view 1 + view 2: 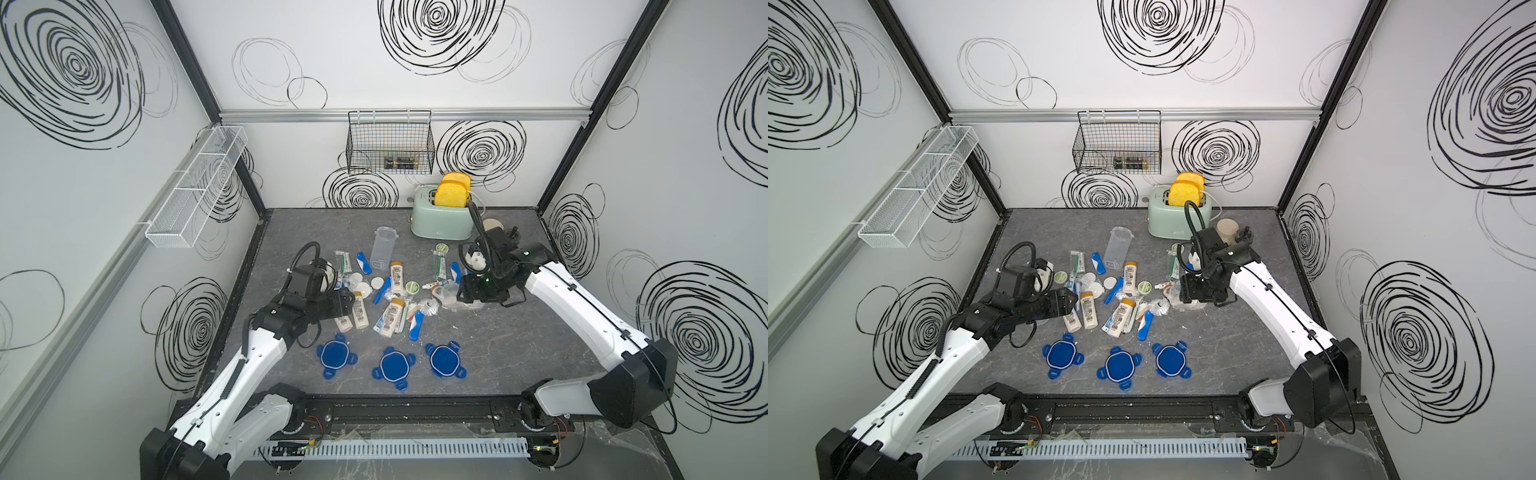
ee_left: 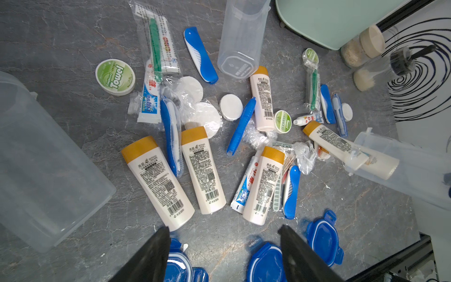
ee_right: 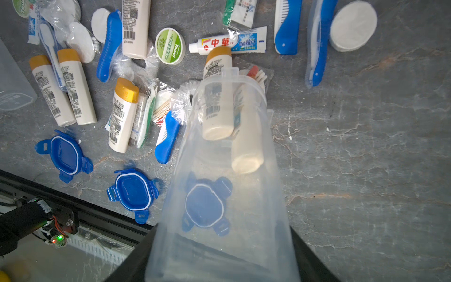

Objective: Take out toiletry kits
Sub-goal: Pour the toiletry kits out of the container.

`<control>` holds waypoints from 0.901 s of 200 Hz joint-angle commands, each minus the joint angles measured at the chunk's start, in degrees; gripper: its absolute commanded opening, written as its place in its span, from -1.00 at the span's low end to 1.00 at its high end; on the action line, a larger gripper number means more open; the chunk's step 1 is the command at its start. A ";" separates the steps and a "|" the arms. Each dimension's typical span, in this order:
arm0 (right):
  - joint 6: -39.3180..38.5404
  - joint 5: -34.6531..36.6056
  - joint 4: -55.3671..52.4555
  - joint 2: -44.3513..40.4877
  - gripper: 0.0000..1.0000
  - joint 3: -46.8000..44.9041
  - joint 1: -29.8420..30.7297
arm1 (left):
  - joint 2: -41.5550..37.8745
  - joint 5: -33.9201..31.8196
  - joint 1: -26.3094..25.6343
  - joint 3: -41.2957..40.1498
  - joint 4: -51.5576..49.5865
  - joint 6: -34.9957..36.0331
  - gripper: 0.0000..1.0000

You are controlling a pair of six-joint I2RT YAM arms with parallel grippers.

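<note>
As the right gripper [image 3: 223, 244] clamps on the closed end of a clear jar [image 3: 227, 175], that jar hangs tilted, mouth down toward the grey table [image 1: 519, 332]. One cream bottle [image 3: 217, 97] pokes halfway out of the mouth, tan cap past the rim. A second pale bottle [image 3: 246, 146] lies deeper inside beside it.

Over on the other side, the left gripper [image 2: 224, 234] hovers with its jaws apart and nothing between them. It is well above the table, near two cream bottles [image 2: 156, 180] lying side by side.

The rest of the toiletry kits [image 1: 390, 291] are spread loose across the middle of the table. There's a toothpaste tube [image 3: 229, 42], a blue folding comb [image 2: 200, 53], a green-labelled round tin [image 2: 115, 76], white pads and more bottles.

An empty jar [image 1: 382, 249] lies on its side behind the pile, in front of the mint toaster [image 1: 442, 216]. Another jar [image 2: 36, 158] sits close by the left arm. Three blue lids [image 1: 392, 365] lie in a row at the near edge, plain in both top views.
</note>
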 commanded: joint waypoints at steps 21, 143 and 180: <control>-0.16 -0.43 -1.28 -2.17 -0.45 -0.44 0.26 | -0.07 -1.20 -0.78 -0.35 0.49 -0.27 0.49; 0.64 -0.91 0.37 -6.73 -0.45 -8.13 0.57 | 0.14 -1.73 -1.75 -0.25 0.30 -0.44 0.50; 0.69 -0.96 -0.05 -7.02 -0.45 -8.39 0.58 | 0.08 -2.07 -2.05 -0.26 0.27 -0.55 0.50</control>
